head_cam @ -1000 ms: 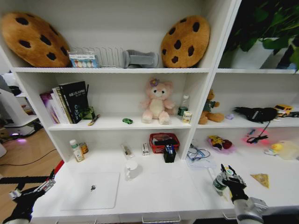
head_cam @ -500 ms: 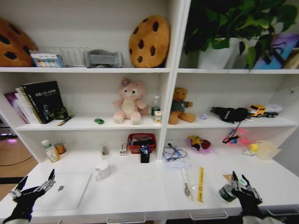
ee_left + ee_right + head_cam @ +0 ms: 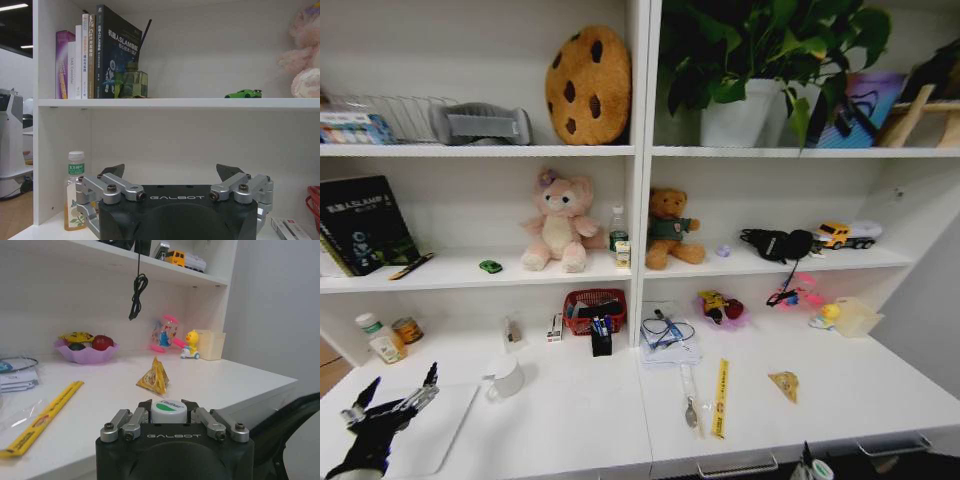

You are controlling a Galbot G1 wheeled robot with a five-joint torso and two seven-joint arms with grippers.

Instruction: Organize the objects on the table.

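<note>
My right gripper (image 3: 169, 416) is shut on the small green-topped can (image 3: 169, 409), held just in front of the white table's front edge (image 3: 150, 405). In the head view this gripper (image 3: 808, 468) and the can (image 3: 824, 471) peek in at the bottom. My left gripper (image 3: 382, 415) hangs open and holds nothing, over the near left corner by the silver laptop (image 3: 450, 425). The left wrist view has the same gripper (image 3: 171, 172) with its fingers spread. A tiny green toy car (image 3: 490, 266) sits on the middle shelf. Pens stand in a black holder (image 3: 602, 338).
On the table lie a white mug (image 3: 505, 378), a red basket (image 3: 594, 305), a spoon (image 3: 689, 405), a yellow ruler (image 3: 721, 397), a yellow triangular packet (image 3: 784, 385), a purple fruit bowl (image 3: 720, 310) and cables (image 3: 665, 333). A bottle (image 3: 75, 192) stands at the far left.
The head camera has swung to the right, so the shelves slid left in the picture. My right gripper with the can dropped to the bottom edge of the view.
</note>
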